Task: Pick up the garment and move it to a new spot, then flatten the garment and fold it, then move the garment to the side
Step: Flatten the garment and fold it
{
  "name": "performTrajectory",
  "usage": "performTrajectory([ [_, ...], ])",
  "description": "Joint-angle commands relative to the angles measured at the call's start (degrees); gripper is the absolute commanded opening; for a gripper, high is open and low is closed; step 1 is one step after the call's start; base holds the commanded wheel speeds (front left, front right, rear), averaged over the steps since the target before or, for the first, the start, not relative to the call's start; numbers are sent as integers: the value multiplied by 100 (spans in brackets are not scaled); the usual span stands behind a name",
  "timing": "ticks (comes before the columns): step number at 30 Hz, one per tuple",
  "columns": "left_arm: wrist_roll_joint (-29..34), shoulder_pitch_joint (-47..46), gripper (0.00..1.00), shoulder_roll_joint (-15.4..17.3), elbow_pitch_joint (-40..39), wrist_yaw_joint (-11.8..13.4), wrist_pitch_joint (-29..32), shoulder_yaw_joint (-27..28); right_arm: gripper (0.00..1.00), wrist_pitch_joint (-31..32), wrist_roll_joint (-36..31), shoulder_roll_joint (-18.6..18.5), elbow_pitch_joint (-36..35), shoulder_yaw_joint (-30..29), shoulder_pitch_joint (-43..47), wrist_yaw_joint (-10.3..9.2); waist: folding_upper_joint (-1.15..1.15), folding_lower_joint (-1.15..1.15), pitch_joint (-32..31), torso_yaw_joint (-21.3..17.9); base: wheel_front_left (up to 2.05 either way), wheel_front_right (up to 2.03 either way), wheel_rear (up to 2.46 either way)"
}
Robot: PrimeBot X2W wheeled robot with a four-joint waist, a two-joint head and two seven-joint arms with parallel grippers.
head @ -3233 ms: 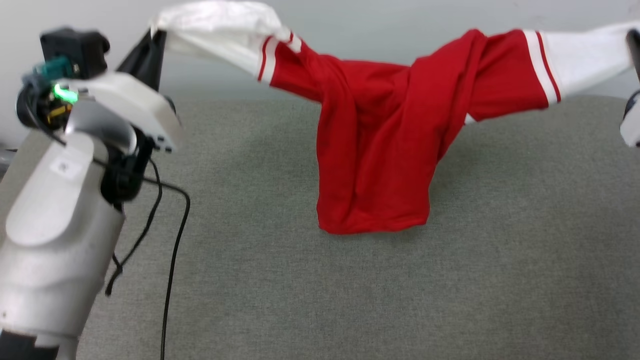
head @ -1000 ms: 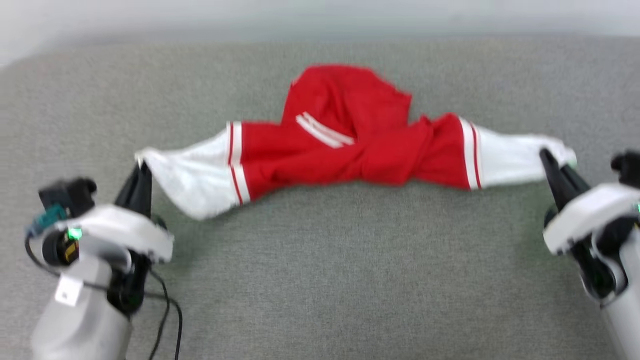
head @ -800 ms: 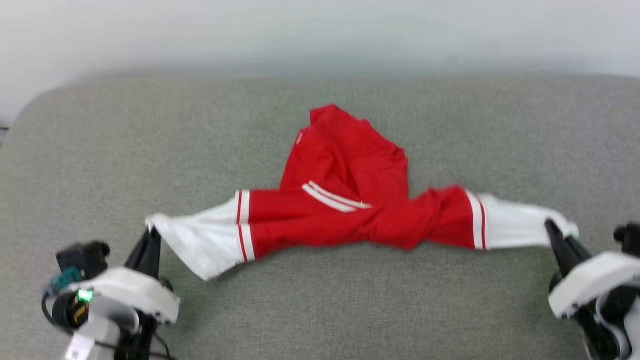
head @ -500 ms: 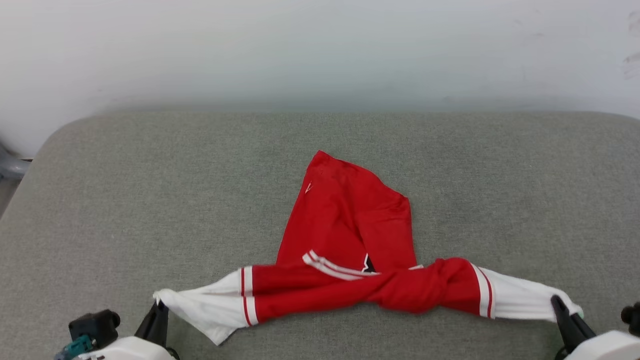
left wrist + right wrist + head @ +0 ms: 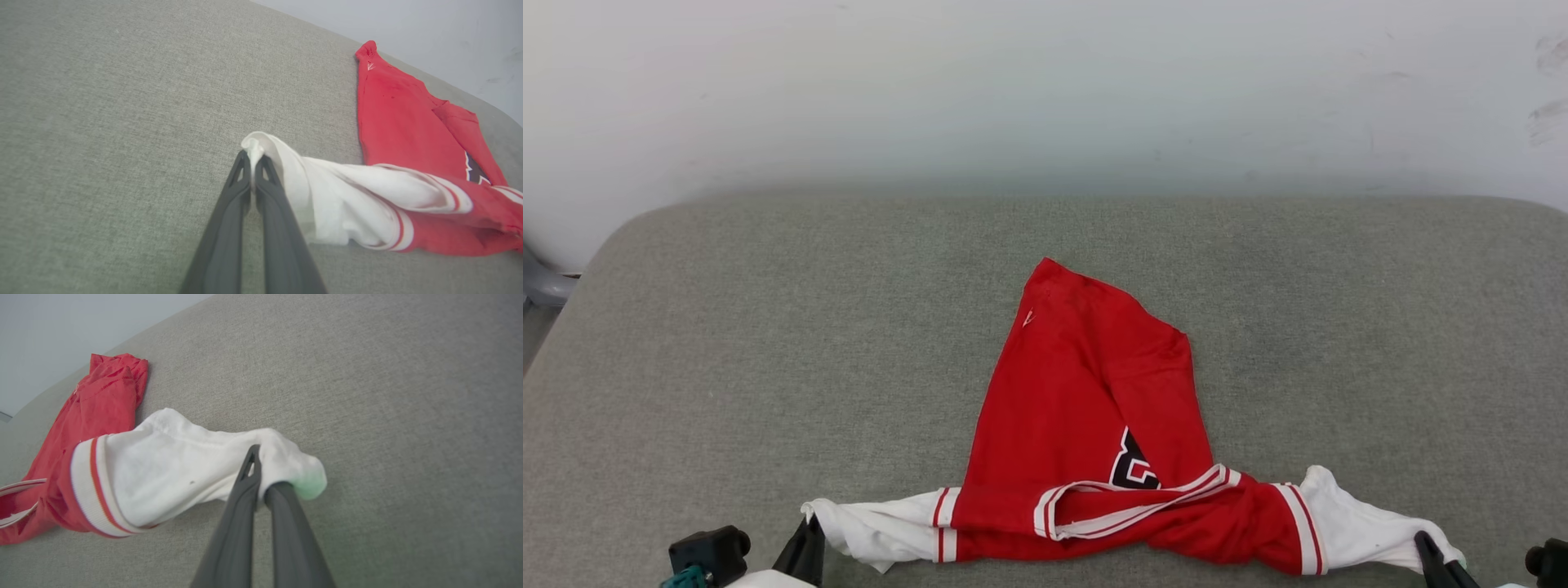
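The red garment (image 5: 1086, 408) lies on the grey cushion, its body running away from me in a narrow wedge with part of the black lettering showing. Both white sleeves stretch sideways along the near edge. My left gripper (image 5: 809, 531) is shut on the tip of the left sleeve (image 5: 255, 149). At the lower right, my right gripper (image 5: 1425, 543) is shut on the end of the other sleeve (image 5: 261, 465). The striped collar trim (image 5: 1127, 502) lies rumpled across the near middle, and the chest is bunched and twisted there.
The grey cushion (image 5: 768, 327) spreads wide to the left, right and behind the shirt. A pale wall (image 5: 1045, 82) rises along its far edge. A grey curved object (image 5: 539, 282) pokes in at the far left beyond the cushion's corner.
The shirt came down from hanging in the air onto the cushion. Both grippers pulled the sleeves toward me, drawing the body out long, while the head view tilted up.
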Motion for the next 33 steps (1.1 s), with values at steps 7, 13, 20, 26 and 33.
performTrajectory([
  [7, 54, -192, 100, -15, -156, -43, -88, -28, 100, -417, 19, 49, -292, 114, -63, -4, 0, 1, -80, 52, 0, 0, 0],
  [13, 263, -287, 100, 44, -506, 60, -247, 30, 100, -836, -203, 10, -781, 202, -41, -4, 0, 1, -115, 61, 0, 0, 0],
  [20, 755, -278, 100, 169, -1110, 338, -355, 62, 100, -720, -732, 35, -1303, 193, -27, -4, 0, 1, -154, 24, 0, 0, 0],
  [26, 1195, -19, 100, 303, -1667, 645, -366, 12, 100, -408, -1143, 78, -1730, 257, 161, -4, 0, 1, -207, -2, 0, 0, 0],
  [33, 1406, 366, 100, 370, -2334, 1009, -182, -84, 100, -100, -1282, 136, -2063, 250, 402, -4, 0, 1, -220, 30, 0, 0, 0],
])
